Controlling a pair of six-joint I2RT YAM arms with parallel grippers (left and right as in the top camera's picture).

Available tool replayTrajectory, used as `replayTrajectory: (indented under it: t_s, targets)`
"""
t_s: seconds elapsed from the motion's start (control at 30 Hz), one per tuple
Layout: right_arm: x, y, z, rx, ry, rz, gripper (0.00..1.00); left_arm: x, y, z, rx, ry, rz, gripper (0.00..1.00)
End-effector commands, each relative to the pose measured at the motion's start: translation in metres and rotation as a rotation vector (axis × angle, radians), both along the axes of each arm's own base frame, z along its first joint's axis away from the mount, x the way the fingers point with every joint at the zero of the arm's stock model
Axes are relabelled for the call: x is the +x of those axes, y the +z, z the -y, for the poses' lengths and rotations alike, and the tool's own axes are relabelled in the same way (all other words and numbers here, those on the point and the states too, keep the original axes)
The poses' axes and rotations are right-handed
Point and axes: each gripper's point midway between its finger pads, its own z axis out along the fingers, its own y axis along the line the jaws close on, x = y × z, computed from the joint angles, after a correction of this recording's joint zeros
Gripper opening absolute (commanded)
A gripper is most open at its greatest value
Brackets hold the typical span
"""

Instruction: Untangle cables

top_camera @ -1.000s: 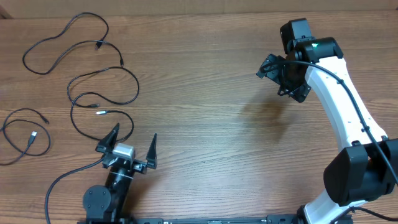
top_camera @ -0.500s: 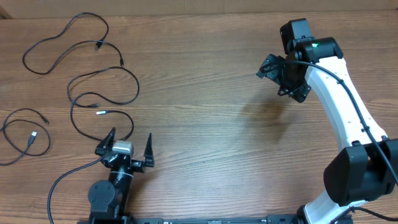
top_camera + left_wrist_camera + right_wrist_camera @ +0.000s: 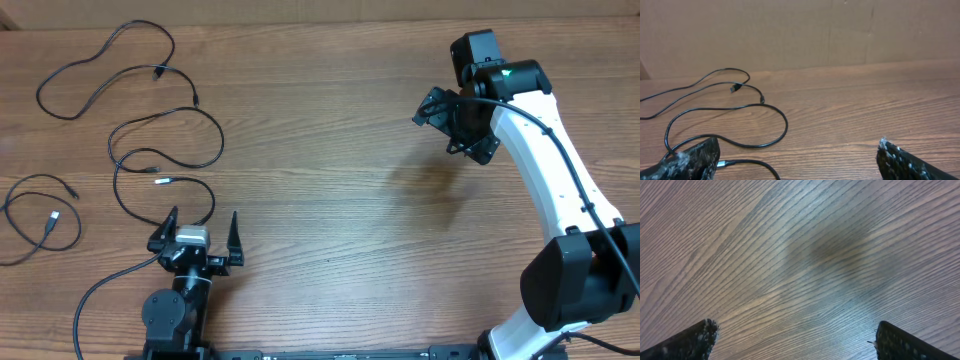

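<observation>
Three thin black cables lie spread out on the left of the wooden table, apart from one another: a long one (image 3: 100, 55) at the back, a looped one (image 3: 170, 150) with a silvery plug in the middle, and a coiled one (image 3: 40, 215) at the far left. My left gripper (image 3: 203, 216) stands open near the front edge, just right of the looped cable's near bend, holding nothing. In the left wrist view the loop (image 3: 782, 125) and its silvery plug (image 3: 722, 163) lie ahead of the left gripper (image 3: 797, 157). My right gripper (image 3: 447, 127) hangs open over bare wood at the back right. The right wrist view shows the right gripper (image 3: 795, 337) with only wood grain.
A brown cardboard wall (image 3: 800, 35) runs along the table's far edge. A thicker black wire (image 3: 95, 300) curves from the left arm's base at the front. The right arm's white links (image 3: 545, 170) stretch across the table's right side.
My left gripper has sunk a little and turned slightly, its fingers still wide open. The right arm and the cables have not moved.
</observation>
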Motion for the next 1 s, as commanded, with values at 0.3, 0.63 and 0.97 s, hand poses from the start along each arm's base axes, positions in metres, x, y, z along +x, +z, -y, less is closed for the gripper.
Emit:
replayTrajectory:
  t_s: [0.3,0.63,0.97]
  targets:
    - [0.000,0.000,0.001,0.001,0.002,0.001,1.00,0.000,-0.001,-0.013,-0.062,0.080,0.001,1.00]
    - [0.000,0.000,0.001,0.001,0.002,0.001,1.00,0.000,0.000,-0.014,-0.143,0.077,-0.002,0.99]
    - [0.000,0.000,0.001,0.001,0.002,0.001,1.00,0.000,0.000,-0.011,-0.143,0.064,-0.003,0.99]
